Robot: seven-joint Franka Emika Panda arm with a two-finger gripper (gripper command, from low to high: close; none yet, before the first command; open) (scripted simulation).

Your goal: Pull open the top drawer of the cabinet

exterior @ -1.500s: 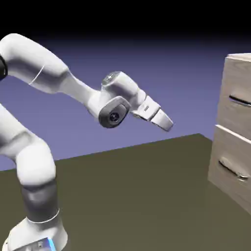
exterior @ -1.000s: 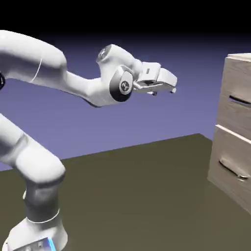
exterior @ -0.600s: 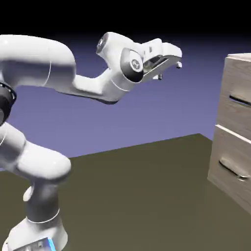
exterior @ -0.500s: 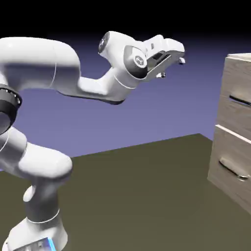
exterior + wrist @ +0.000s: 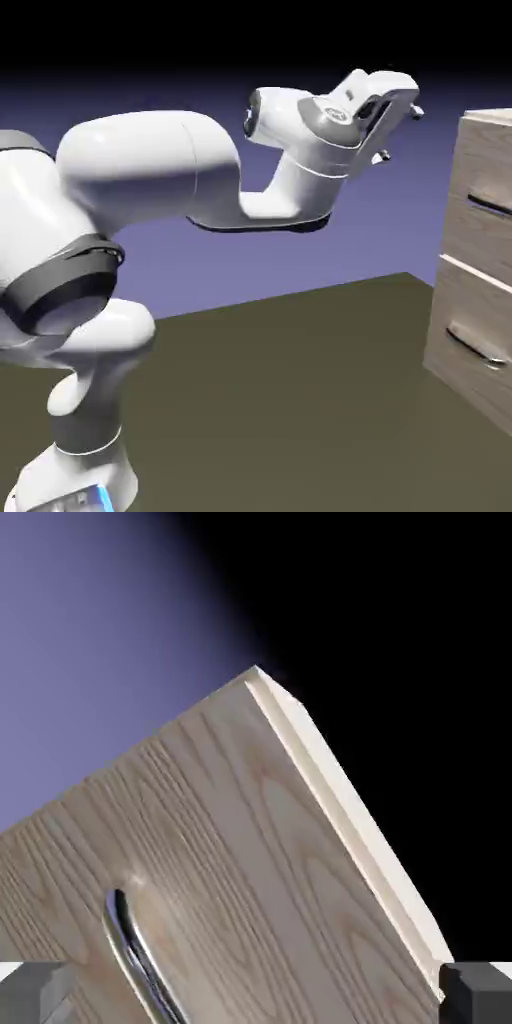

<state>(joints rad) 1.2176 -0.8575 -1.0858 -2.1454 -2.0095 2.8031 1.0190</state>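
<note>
The cabinet (image 5: 478,300) is a tall beige wood-grain box at the exterior view's right edge. Its top drawer (image 5: 487,185) is flush with the front and carries a slim dark bar handle (image 5: 490,206). My gripper (image 5: 400,133) hovers open just left of the cabinet's upper corner, apart from it and level with the cabinet's top. In the hand view the top drawer (image 5: 230,862) fills the lower frame at a tilt, and its metallic handle (image 5: 135,952) runs down and to the right. Both grey fingertips (image 5: 35,992) sit wide apart at the bottom corners with nothing held between them.
The lower drawer has a like handle (image 5: 475,348) below the top one. A dark olive table (image 5: 300,400) stretches between the robot base and the cabinet. The cabinet's pale top edge (image 5: 350,812) shows in the hand view against a black and violet backdrop.
The arm has risen and swung right toward the cabinet. The hand has turned from pointing downward to facing the cabinet's upper front. The jaws have stayed open.
</note>
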